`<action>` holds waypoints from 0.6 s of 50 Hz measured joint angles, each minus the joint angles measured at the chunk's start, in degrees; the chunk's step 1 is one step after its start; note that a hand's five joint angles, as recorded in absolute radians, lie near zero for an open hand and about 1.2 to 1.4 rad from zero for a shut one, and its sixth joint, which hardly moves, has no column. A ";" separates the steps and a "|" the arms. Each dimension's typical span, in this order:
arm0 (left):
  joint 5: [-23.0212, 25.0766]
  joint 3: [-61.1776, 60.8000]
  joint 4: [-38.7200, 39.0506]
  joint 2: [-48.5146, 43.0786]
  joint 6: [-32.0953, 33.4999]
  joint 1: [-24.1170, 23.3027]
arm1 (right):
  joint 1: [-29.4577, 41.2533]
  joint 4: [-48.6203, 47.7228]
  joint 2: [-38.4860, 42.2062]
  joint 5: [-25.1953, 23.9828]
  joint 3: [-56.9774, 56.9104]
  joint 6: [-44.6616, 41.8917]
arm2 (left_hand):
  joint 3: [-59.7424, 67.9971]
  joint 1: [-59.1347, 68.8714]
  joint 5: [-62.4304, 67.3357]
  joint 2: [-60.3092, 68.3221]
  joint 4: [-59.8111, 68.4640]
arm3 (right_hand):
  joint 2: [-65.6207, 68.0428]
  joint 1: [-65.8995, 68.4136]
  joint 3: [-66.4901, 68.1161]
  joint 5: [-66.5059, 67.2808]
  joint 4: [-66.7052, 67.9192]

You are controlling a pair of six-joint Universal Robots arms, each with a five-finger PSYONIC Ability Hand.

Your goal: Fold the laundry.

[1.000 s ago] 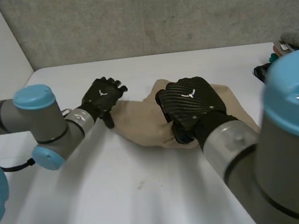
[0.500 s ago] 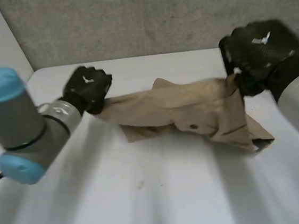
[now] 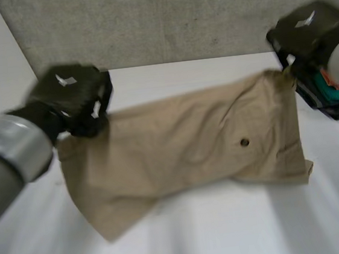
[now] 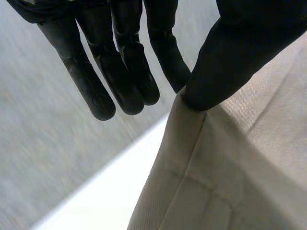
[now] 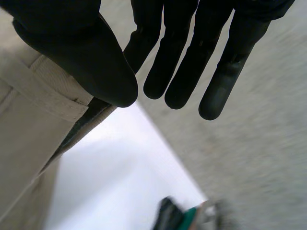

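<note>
A beige pair of shorts [image 3: 183, 144] with a dark button [image 3: 244, 143] hangs spread out above the white table [image 3: 229, 230], its lower edge trailing down towards it. My left hand [image 3: 72, 98] is raised at the garment's upper left corner. In the left wrist view the thumb [image 4: 240, 52] pinches the cloth [image 4: 230, 182] against a finger while the other fingers [image 4: 120, 72] stay straight. My right hand [image 3: 305, 31] holds the upper right corner. There its thumb [image 5: 81, 52] clamps the waistband [image 5: 29, 124] against the fingers [image 5: 192, 62].
A pile of dark and teal things [image 3: 336, 94] lies at the table's right edge, just under my right hand. A grey concrete wall [image 3: 176, 17] stands behind the table.
The shorts lay bunched on the table under both hands. Both hands have since risen and moved apart, lifting the garment and spreading it wide.
</note>
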 measured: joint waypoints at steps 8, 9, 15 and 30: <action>-2.82 9.09 2.64 -18.76 0.57 -0.95 | 0.30 -3.26 11.07 -1.74 -0.77 -0.15 | 0.01 0.00 0.00 0.02 0.02 | 0.00 0.00 0.00 0.00 0.00; -3.18 13.37 3.81 -22.33 0.77 -1.19 | 0.45 -5.71 13.23 -2.05 -1.71 0.01 | 0.02 0.00 0.00 0.04 0.02 | 0.00 0.00 0.00 -0.01 0.00; -3.92 31.09 9.14 -30.85 2.59 -1.70 | 0.89 -19.57 19.26 -2.23 -7.67 1.61 | 0.08 0.00 0.00 0.08 0.22 | 0.27 0.00 0.06 0.09 0.06; -8.12 56.41 24.68 -31.66 8.81 -2.04 | 1.24 -50.22 21.24 -0.34 -25.40 10.80 | 0.09 0.00 0.00 0.09 0.24 | 0.27 0.00 0.05 0.29 0.06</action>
